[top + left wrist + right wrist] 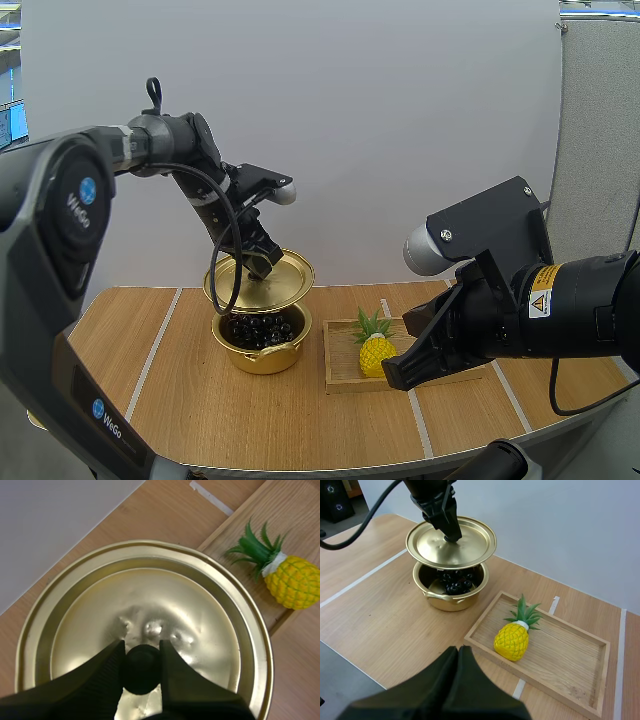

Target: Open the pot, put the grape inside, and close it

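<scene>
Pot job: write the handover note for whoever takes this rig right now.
The left gripper is shut on the knob of the lid and holds the lid in the air just above the pot.
The right gripper is shut on nothing, over the table near the front of the wooden tray.
The grapes lie inside the pot. A toy pineapple lies on the tray.
Done: pot opened, grapes in.
Left to do: lower the lid onto the pot, let go.
</scene>
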`<action>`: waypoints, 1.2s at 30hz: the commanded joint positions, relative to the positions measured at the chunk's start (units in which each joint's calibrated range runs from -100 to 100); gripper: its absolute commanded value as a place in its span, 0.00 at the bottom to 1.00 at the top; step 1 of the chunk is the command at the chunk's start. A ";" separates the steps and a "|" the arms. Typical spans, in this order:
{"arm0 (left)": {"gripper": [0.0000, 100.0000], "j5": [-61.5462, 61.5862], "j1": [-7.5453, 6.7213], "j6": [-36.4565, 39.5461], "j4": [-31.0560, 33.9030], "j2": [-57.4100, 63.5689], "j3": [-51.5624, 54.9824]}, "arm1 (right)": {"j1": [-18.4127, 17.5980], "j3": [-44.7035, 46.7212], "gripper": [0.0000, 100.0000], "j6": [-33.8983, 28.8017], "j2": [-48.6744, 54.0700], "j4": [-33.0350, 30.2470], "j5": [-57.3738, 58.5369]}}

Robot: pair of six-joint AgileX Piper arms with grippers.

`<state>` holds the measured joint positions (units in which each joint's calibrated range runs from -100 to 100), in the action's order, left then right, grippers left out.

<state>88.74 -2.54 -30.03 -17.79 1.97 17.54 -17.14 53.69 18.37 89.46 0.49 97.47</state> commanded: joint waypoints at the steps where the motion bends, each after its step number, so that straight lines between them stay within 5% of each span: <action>1: 0.00 -2.67 -0.13 -1.14 -1.85 -2.05 0.11 | 0.23 0.21 0.00 -0.16 0.51 -0.49 0.16; 36: 0.00 -21.81 -0.13 -7.06 -3.23 -6.96 12.09 | 0.23 0.21 0.00 -0.17 0.51 -1.53 0.16</action>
<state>69.13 -2.54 -36.53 -21.74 -4.54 28.56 -17.14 53.69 18.37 89.46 -0.41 97.47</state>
